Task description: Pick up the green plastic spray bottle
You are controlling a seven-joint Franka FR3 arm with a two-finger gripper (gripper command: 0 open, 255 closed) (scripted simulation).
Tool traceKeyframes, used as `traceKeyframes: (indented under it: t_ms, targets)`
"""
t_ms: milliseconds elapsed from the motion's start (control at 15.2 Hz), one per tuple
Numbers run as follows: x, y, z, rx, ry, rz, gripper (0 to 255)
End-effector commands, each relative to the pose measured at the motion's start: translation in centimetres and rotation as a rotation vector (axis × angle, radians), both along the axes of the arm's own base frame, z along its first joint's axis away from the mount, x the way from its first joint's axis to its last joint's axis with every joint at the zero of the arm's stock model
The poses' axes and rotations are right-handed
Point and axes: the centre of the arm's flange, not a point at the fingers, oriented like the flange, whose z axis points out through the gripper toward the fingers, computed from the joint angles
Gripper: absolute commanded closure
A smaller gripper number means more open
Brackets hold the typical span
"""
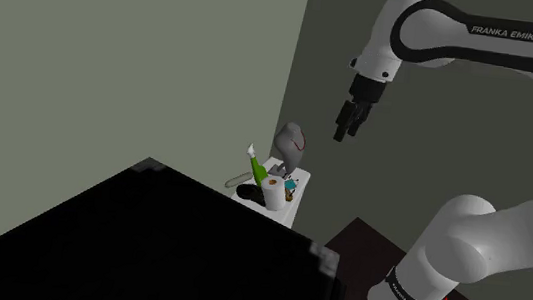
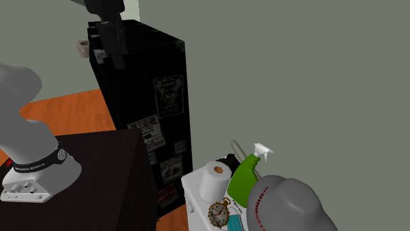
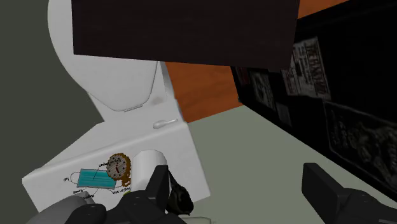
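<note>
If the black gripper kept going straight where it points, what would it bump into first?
The gripper would probably meet the grey-green wall beside the white tank, missing the green spray bottle; depth is unclear.

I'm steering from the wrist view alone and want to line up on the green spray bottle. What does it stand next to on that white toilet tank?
Observer: In the second exterior view the green spray bottle stands on the tank, white spray head up, between the white roll and a grey rounded lump.
Operator: And where am I relative to it?
Observer: In the shoulder view the gripper hangs well above the tank top, off to that view's right of the bottle, touching nothing.
</note>
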Motion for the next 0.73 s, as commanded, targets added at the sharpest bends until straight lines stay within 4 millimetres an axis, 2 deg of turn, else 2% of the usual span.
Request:
traceKeyframes:
  t_ms: [0,660]
  targets:
    - [0.0,0.0,0.0,0.000,0.000,0.000,0]
    - [7.2,-1.1,-9.6,-0.020,-0.113,-0.050,0]
